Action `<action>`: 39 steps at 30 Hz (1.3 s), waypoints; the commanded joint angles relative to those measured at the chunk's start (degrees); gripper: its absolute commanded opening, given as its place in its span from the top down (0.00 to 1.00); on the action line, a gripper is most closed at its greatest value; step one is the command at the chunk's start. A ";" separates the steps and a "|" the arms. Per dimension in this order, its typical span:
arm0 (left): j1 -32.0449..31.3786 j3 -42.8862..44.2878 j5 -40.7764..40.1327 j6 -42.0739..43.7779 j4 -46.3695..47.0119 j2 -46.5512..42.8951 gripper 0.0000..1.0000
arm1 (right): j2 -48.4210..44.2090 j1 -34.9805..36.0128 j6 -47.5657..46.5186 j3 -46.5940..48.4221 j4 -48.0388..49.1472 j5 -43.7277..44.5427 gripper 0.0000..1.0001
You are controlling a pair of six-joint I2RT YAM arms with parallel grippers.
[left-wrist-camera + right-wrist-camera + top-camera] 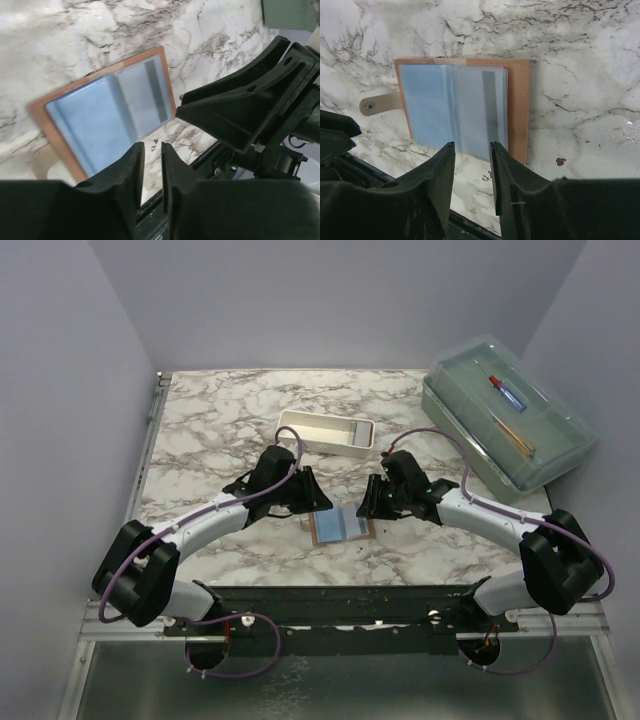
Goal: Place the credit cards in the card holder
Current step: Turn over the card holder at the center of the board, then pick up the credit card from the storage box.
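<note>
The tan card holder lies open on the marble table between my two grippers. It also shows in the left wrist view and the right wrist view, snap tab out to the side. A pale blue card lies in one inside panel and a whitish card with a grey stripe in the other; both show in the left wrist view. My left gripper hovers at the wallet's near edge, empty, jaws a narrow gap apart. My right gripper is open and empty, just above the wallet's near edge.
A white rectangular tray stands behind the wallet. A large clear lidded box with small tools inside sits at the back right. The dark front rail runs close below the wallet. My right gripper's body fills the left wrist view's right side.
</note>
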 commanded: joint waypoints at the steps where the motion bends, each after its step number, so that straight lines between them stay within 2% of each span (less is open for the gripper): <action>1: -1.14 3.06 6.84 -1.43 5.95 8.11 0.81 | -0.51 -0.48 1.76 -1.39 3.44 -1.83 0.61; 4: -1.97 3.95 8.55 -2.47 9.00 12.33 0.88 | -0.40 -0.72 2.33 -2.07 3.77 -1.52 0.61; 10: -3.42 4.55 8.90 -2.94 11.47 18.05 0.91 | 0.24 -1.09 2.18 -2.90 2.78 -1.23 0.60; 31: -3.42 0.08 3.56 -3.44 12.32 21.74 0.99 | 2.34 -1.28 2.17 -4.11 3.95 -1.86 0.54; 39: -3.42 -0.31 3.42 -3.56 12.42 21.75 1.00 | 1.98 -1.25 2.52 -4.52 6.64 -5.36 0.56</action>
